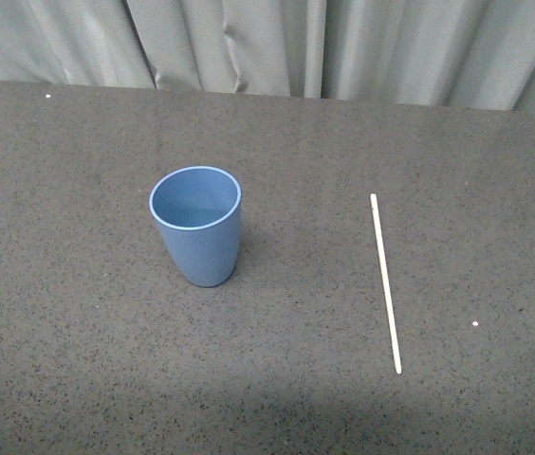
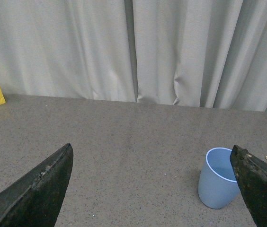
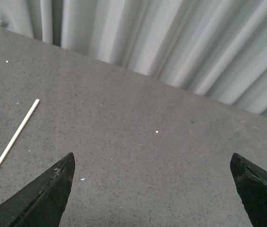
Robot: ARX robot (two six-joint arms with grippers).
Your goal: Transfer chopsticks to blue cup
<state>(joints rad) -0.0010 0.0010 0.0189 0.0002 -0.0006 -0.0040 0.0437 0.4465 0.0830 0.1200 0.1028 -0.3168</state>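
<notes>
Blue cup (image 1: 196,226): being seen upright on table (image 1: 78,332).
Chopsticks (image 1: 385,282): being seen flat (single stick), well apart from cup.
Left gripper (image 2: 151,147): jaws being held apart.
Right gripper (image 3: 152,155): jaws being held apart.

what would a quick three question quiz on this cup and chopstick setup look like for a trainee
1. In the front view, where do the chopsticks lie relative to the blue cup?
a) to its left
b) to its right, apart from it
c) inside it
2. True or false: the blue cup is tipped on its side.
3. In what state are the left gripper and the right gripper?

Key
1. b
2. False: it stands upright, mouth up.
3. Both are open and hold nothing.
</notes>
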